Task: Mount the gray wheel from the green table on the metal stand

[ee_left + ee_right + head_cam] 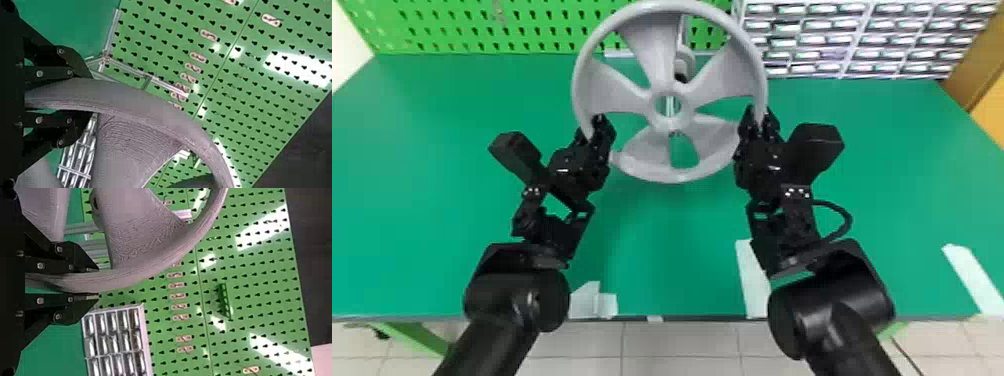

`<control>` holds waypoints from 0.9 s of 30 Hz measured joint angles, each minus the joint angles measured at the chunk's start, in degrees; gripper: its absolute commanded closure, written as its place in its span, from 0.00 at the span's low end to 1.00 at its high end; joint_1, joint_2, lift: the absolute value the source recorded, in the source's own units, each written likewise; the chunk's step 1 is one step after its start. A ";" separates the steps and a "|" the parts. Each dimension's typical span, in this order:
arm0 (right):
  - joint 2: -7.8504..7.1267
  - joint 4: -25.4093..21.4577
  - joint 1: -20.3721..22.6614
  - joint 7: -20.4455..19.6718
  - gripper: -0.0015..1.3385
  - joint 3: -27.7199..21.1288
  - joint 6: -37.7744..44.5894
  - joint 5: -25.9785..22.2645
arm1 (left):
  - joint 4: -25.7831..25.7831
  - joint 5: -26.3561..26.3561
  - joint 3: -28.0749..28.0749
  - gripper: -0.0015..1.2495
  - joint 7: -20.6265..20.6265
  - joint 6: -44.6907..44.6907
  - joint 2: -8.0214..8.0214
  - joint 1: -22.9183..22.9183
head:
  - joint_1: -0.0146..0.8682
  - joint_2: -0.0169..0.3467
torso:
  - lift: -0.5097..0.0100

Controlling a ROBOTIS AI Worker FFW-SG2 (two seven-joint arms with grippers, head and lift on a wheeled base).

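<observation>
The gray wheel (649,45) is in the upper middle of the head view, its broad round face toward that camera. It is a plain, pale, matte gray, with five wide spokes that flare toward a smooth, thick rim. The hub (668,122) is a raised ring around a round hole, and brighter strips show through that hole. In both wrist views fine parallel lines run over the spokes and along the rim (rather like the grain of something built up in thin layers).

The left gripper (595,127), left of center in the head view, has its two fingers closed on the lower left of the rim. The right gripper (757,120), right of center, grips the lower right of the rim in the same way, with the rim between its fingers.

The metal stand (168,85) shows as silvery bars just beyond the rim in the upper left of the left wrist view.

Farther out, the green table (407,175) spreads across the middle of the head view, with pieces of white tape (752,280) near its lower edge. A green pegboard (482,30) fills the upper left, a rack of small drawers (862,37) stands at the upper right, and pale floor tiles (682,345) run along the bottom.
</observation>
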 measured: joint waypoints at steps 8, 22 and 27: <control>0.99 2.73 -0.59 3.15 0.82 -1.97 -3.74 0.39 | 1.67 -1.46 -1.16 0.78 -0.07 -1.64 -0.03 -1.42 | 1.00 0.19 | 0.80; 1.95 8.17 -2.51 5.08 0.82 -3.35 -9.48 0.74 | 7.03 -4.80 -2.96 0.78 -0.11 -5.77 -0.35 -5.26 | 1.00 0.19 | 0.80; 2.05 9.72 -3.11 5.22 0.82 -3.56 -10.66 1.10 | 8.88 -5.94 -2.21 0.78 -0.32 -6.71 -0.88 -6.02 | 1.00 0.19 | 0.80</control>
